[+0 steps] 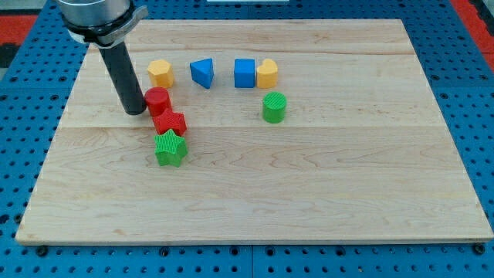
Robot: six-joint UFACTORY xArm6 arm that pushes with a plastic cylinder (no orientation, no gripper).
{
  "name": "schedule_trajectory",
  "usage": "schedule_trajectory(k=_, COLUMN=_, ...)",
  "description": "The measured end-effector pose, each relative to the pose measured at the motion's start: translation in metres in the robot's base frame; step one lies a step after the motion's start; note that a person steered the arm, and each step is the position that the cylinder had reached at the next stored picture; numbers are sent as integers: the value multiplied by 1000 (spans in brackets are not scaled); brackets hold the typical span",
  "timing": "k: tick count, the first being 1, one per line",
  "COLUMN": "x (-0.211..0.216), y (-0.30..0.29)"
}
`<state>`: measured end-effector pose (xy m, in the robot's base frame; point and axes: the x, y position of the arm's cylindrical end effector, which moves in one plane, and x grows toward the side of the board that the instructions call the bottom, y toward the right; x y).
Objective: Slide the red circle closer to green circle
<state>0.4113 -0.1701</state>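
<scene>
Here, the red circle [157, 100] touches my tip [135, 111] on its right; it grasps nothing.

My tip [136, 111] touches the red circle's [157, 100] left side.

arm: grey metal collar with ribbed rim | rod: straight, dark, matte cylinder | my tip [135, 113]: blunt
</scene>
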Motion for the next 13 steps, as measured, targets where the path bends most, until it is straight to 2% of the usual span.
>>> schedule_trajectory(k=2, x=-9, y=-50)
schedule_trajectory(k=3, x=-12, y=-49)
schedule_trajectory(k=11, x=-22, y=87)
schedule_trajectory(k=13, x=-22, y=95)
